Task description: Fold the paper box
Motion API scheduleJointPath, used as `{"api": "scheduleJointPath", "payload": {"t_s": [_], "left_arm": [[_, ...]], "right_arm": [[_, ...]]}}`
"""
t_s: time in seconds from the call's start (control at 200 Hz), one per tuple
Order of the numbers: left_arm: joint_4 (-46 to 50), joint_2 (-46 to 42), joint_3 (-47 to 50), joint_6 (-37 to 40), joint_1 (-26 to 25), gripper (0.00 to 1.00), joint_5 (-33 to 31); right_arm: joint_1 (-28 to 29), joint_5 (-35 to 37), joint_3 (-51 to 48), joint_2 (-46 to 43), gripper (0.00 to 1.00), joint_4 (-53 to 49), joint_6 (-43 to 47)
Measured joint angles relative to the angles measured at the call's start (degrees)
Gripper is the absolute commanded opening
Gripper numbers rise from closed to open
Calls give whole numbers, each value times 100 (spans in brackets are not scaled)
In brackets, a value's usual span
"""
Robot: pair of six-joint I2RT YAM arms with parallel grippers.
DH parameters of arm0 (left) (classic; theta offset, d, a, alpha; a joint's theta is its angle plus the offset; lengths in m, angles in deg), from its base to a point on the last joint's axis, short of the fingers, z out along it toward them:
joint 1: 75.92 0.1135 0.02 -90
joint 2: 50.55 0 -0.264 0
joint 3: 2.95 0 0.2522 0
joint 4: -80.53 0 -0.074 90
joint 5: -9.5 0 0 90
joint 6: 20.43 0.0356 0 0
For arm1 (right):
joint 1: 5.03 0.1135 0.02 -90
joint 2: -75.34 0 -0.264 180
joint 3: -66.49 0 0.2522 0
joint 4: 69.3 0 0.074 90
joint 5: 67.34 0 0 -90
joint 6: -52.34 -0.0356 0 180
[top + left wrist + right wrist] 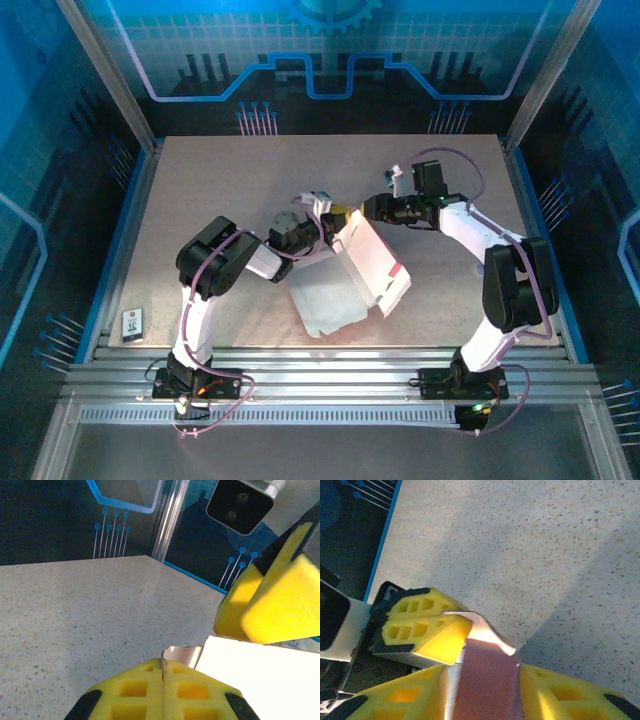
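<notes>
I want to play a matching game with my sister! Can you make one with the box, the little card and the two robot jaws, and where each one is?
Things:
1. box
2. little card
3. left jaws
4. right jaws

Places:
A. by the near left edge of the table
B. shut on a thin flap of the box
C. one on each side of the box's pink end
D. in the middle of the table, between the two arms

Pairs: 1-D, 2-A, 3-B, 4-C
</notes>
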Motion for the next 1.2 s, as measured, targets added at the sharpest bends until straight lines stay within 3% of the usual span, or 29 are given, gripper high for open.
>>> {"api": "scheduleJointPath", "payload": {"t_s": [0.31,0.535,0.806,1.196], "left_arm": [[-42,-59,168,157,-74,0,-4],[-44,-66,168,168,-107,0,-2],[-44,-66,168,166,-111,0,0],[-9,-70,173,164,-109,0,24]], "right_arm": [[-33,-483,-151,-114,47,114,-428],[-37,-496,330,-114,46,-903,221],[2,461,697,-122,42,-2192,1252],[717,2393,911,-149,18,-2944,2059]]}}
